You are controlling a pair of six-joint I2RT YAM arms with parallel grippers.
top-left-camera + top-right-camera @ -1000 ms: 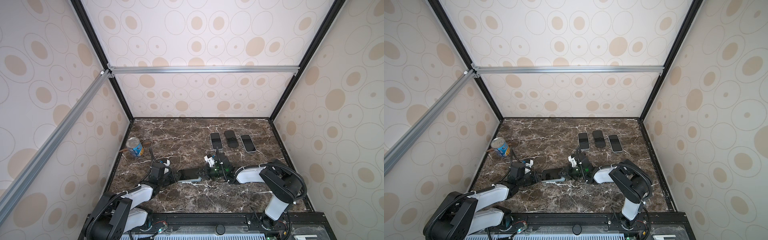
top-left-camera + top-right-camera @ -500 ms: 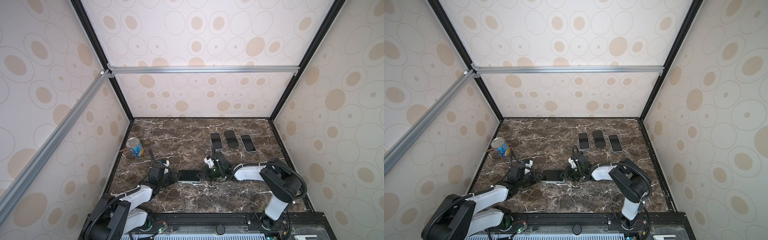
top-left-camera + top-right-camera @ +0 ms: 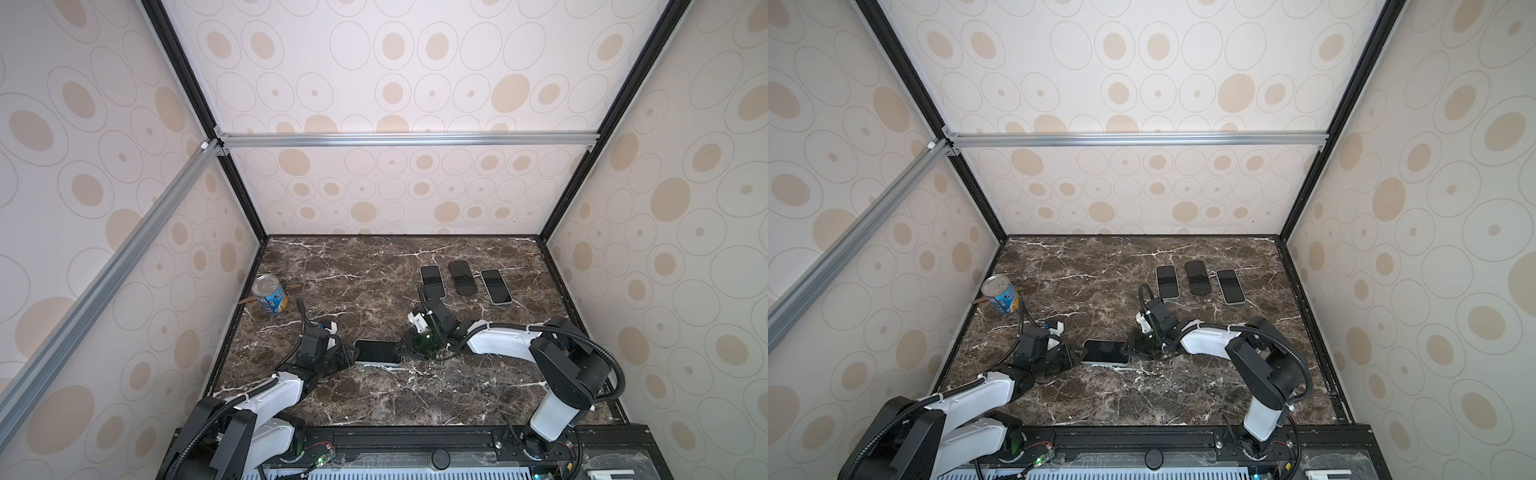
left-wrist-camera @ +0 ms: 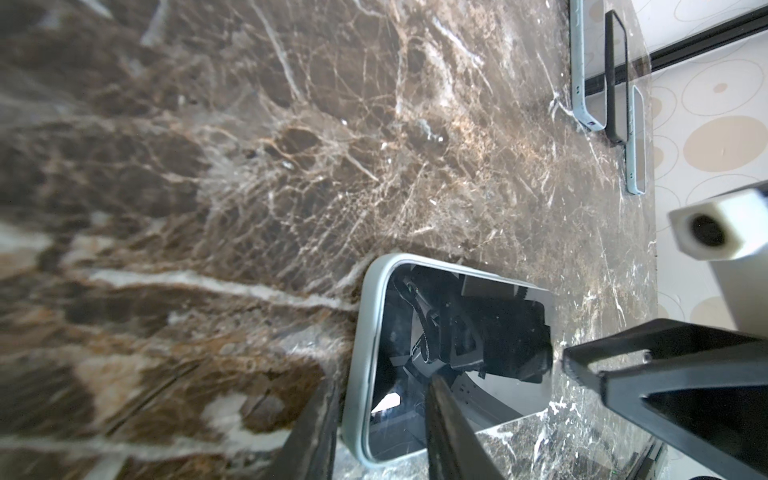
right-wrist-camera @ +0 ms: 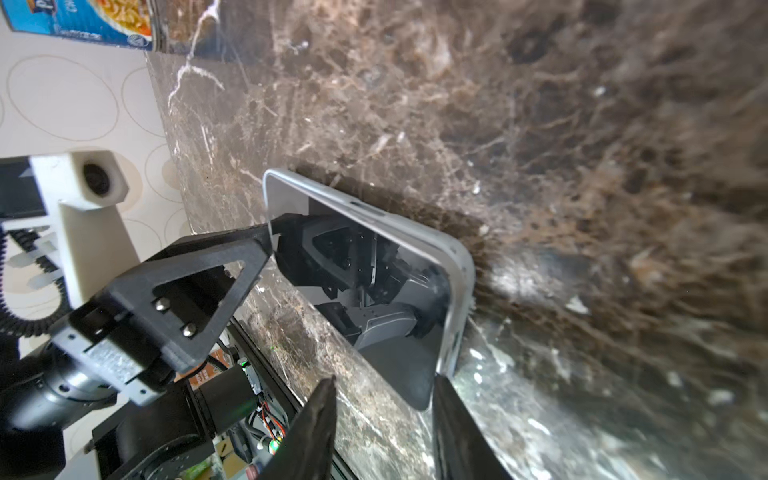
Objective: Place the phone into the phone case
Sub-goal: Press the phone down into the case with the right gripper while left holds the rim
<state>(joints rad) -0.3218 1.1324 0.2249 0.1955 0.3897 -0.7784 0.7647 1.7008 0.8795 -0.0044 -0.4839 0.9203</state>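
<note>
Nearest, the left gripper [image 3: 351, 358] straddles the phone case [image 4: 368, 332] rim, clamped or not I cannot tell; the phone [image 3: 377, 352] lies flat inside, front-centre on the marble table [image 3: 374, 401]; the right gripper [image 3: 404, 348], jaws apart, flanks its far corner; withdrawing carelessly could snag and unseat it.
</note>
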